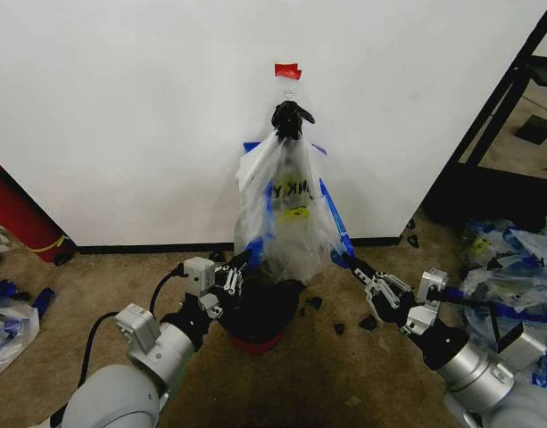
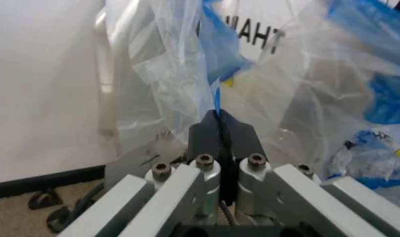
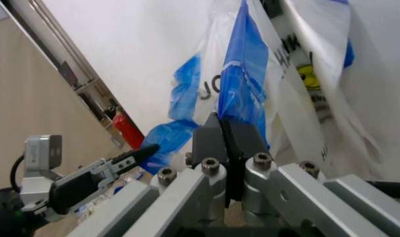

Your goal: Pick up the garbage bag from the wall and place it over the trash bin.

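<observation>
The garbage bag (image 1: 286, 209), see-through with blue edges and a yellow smiley print, hangs on the white wall (image 1: 130, 116) from a hook under a red tape strip (image 1: 287, 70). Its lower end dangles just above the black trash bin (image 1: 260, 312) with a red base. My left gripper (image 1: 248, 257) is shut on the bag's lower left blue edge (image 2: 218, 98); in the left wrist view the gripper (image 2: 220, 121) pinches that strip. My right gripper (image 1: 349, 259) is shut on the lower right blue edge (image 3: 243, 79); in the right wrist view the gripper (image 3: 225, 123) clamps it.
A red cylinder (image 1: 14, 214) leans at the left by the wall. Heaped clear-and-blue bags (image 1: 514, 259) lie at the right under a black frame (image 1: 496, 116). Another bag (image 1: 5, 325) lies on the carpet at the left. Small black bits (image 1: 340, 325) dot the floor near the bin.
</observation>
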Controlling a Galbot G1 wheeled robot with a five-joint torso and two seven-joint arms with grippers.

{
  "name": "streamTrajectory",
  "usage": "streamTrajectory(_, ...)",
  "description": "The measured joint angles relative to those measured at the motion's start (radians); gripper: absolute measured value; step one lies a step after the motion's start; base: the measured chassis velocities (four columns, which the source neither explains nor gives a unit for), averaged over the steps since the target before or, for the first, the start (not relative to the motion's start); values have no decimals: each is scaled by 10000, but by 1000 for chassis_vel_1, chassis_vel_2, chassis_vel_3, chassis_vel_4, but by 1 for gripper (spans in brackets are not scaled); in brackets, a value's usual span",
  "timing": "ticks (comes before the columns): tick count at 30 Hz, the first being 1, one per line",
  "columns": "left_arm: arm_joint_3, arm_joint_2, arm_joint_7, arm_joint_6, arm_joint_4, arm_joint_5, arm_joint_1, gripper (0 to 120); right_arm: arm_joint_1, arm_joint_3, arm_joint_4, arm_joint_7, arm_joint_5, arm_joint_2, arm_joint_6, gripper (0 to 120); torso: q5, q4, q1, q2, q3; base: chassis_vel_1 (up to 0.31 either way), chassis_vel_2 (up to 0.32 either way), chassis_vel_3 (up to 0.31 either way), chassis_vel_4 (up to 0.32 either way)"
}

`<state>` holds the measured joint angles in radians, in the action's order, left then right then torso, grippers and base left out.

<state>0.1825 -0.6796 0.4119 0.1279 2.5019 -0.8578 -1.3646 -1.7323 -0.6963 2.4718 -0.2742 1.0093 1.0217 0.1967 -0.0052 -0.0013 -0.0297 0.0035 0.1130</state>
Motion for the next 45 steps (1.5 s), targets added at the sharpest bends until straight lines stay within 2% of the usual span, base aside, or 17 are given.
streamTrajectory(14,609,163,45,-90,-6,-2,-413,0,-521,-202,301,-98,-257,-152,-209,0,0,0,0,0,0,0,0,0,0)
streamTrajectory(20,894,93,130,-113,-9,-440,150,0,412,-617,301,320,540,-472,-128,0,1,-1,0,0,1,0,0,0,0)
streamTrajectory(24,1348,366,93,-180,-13,-908,639,0,1522,-841,302,739,1288,-1226,-52,0,2,2,0,0,1,0,0,0,0)
streamTrajectory(26,1396,405,72,-186,-13,-957,711,0,1641,-861,302,770,1383,-1392,-55,0,0,1,0,0,1,0,0,0,0)
streamTrajectory(32,1733,801,9,-167,-16,-1685,1586,0,2648,-917,300,1071,2624,-2930,-153,0,-1,0,-1,0,2,0,0,0,0)
streamTrajectory(33,1733,801,9,-167,-16,-1685,1586,0,2648,-917,300,1071,2624,-2930,-153,0,-1,0,-1,0,2,0,0,0,0)
streamTrajectory(36,2257,1066,132,-69,-17,-2582,2128,0,3408,-924,299,1319,3835,-3635,-99,0,0,-3,-1,0,2,0,0,0,0)
streamTrajectory(38,2423,1150,159,-47,-17,-2821,2193,0,3650,-910,299,1383,4125,-3803,-89,0,1,-3,-1,0,2,0,0,0,0)
streamTrajectory(39,2886,1330,180,-17,-17,-3216,2180,0,4342,-799,300,1537,4796,-4136,-53,0,1,-1,-1,0,2,0,0,0,0)
streamTrajectory(45,3677,1466,244,59,-17,-3604,1856,0,5771,-158,80,1747,5725,-4423,67,0,-2,2,-1,0,2,0,0,0,0)
